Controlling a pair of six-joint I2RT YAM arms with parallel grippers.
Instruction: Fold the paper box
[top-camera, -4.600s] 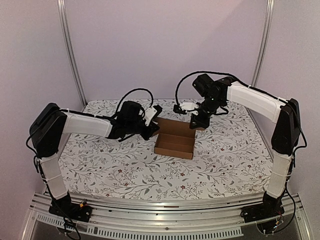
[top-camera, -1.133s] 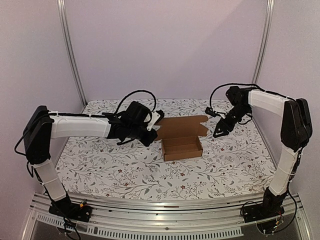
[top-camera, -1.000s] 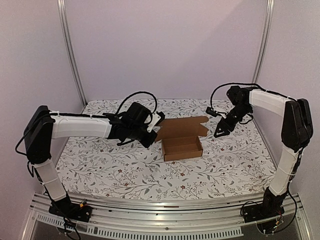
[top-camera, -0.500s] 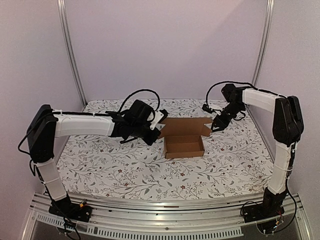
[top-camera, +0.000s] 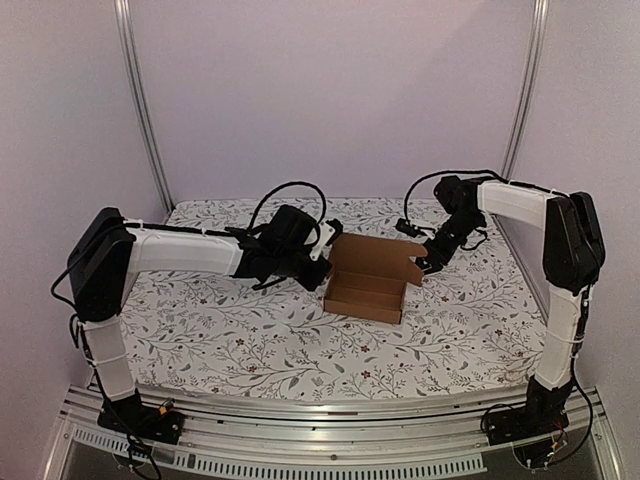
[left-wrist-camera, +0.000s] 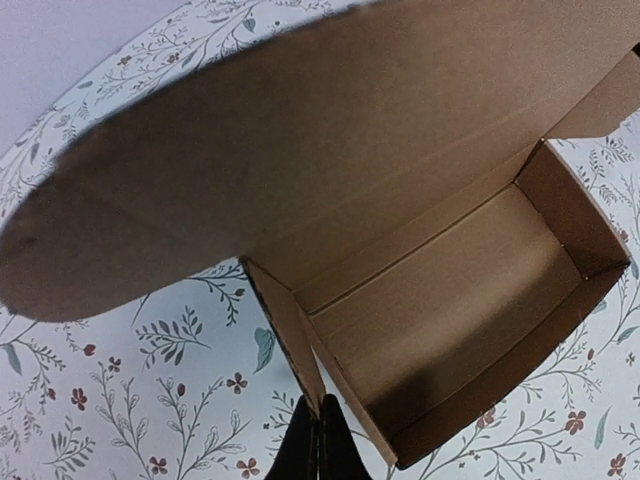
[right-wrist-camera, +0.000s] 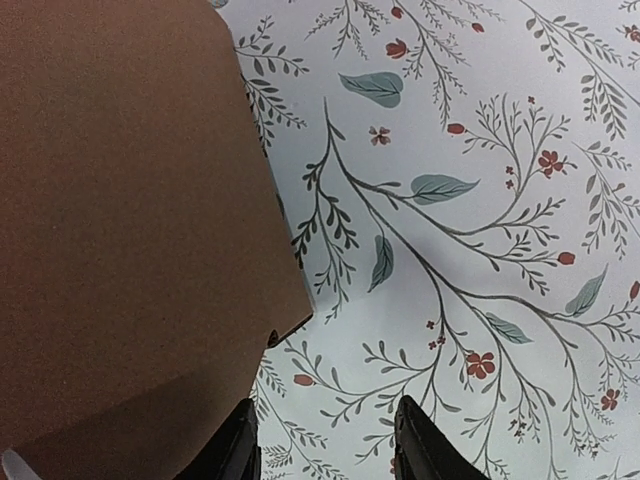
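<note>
Left jaws are shut tight on the box's left side flap; the right jaws, half-open and empty, should tip the lid (top-camera: 375, 255) down squarely, I'd say.

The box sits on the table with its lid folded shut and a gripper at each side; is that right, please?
Not quite: the lid is open, not shut. The left wrist view shows it raised behind the open inside of the box. The box does sit on the table, with the left gripper and the right gripper at its sides.
</note>
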